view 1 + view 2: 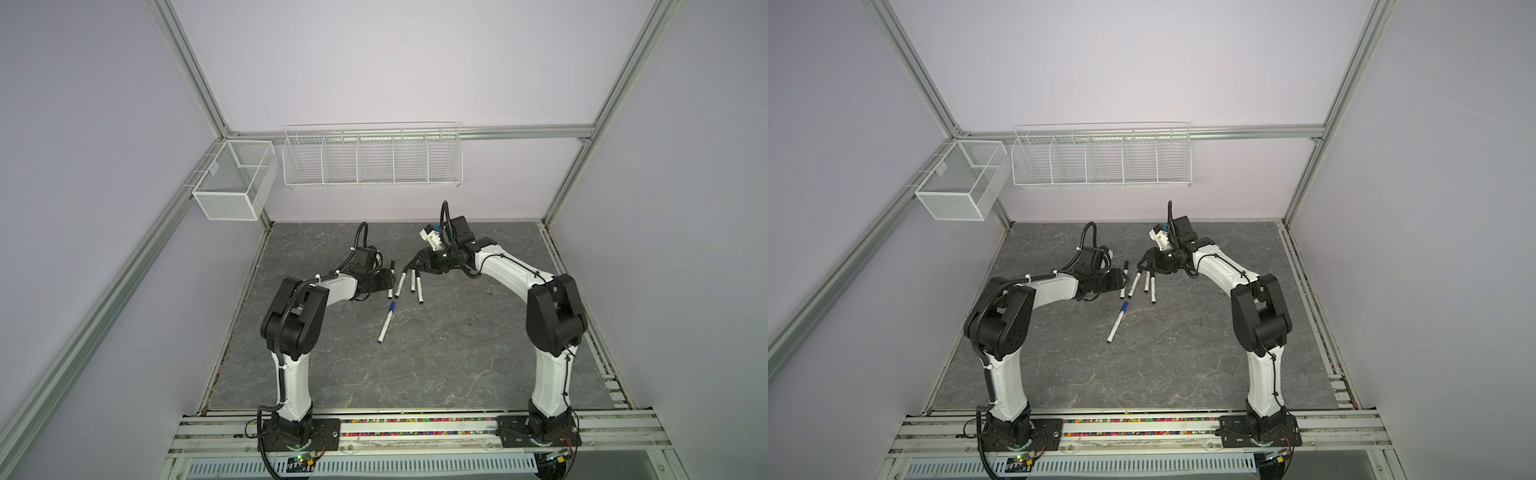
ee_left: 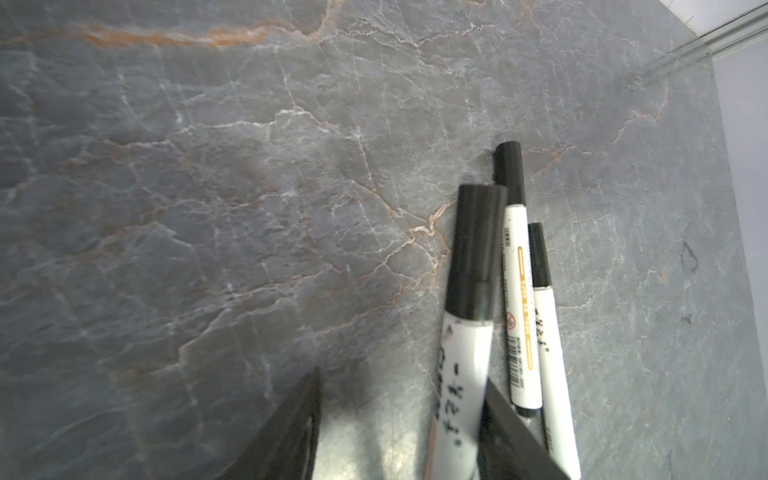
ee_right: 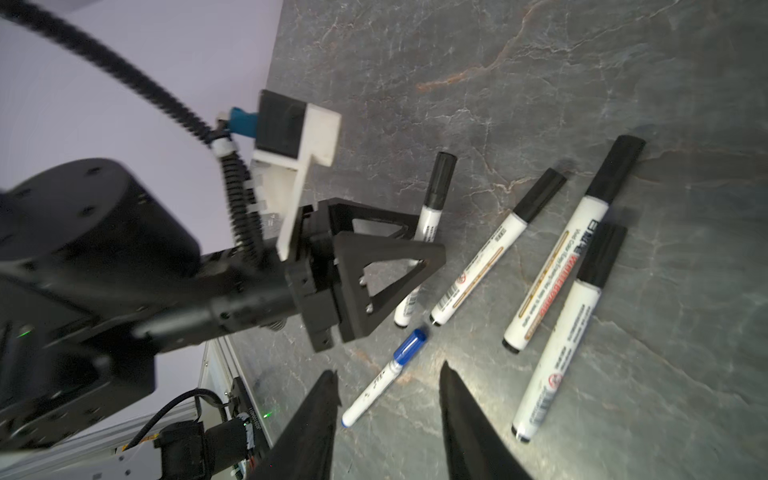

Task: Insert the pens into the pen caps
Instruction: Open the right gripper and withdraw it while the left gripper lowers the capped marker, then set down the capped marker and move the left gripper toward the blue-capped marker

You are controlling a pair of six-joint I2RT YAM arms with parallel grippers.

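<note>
**Pens all capped on the desk, both claws spread**

Pens (image 3: 498,245), five slim white markers with printed barrels, lie flat on the grey veined stone-look desk (image 1: 457,353). Each has its short plastic cap seated on one end: four black caps (image 3: 540,195) and one blue cap (image 3: 409,345).

The leftmost black-capped pen (image 2: 469,332) lies between the fingers of the left claw (image 2: 403,380), close to one finger. That claw is spread and does not pinch the barrel. The other three black-capped pens lie just beyond it, on the side towards the right claw (image 1: 409,266). In both top views they lie roughly side by side and close together.

The right claw hangs above the capped ends of that row, its black fingers (image 3: 324,399) apart with nothing between them.

The blue-capped pen (image 1: 386,323) lies apart from the row, nearer the arm bases than either claw. It is slanted across the desk, with its blue cap pointing towards the claws. Whether the left claw's fingers touch the desk I cannot tell.
</note>
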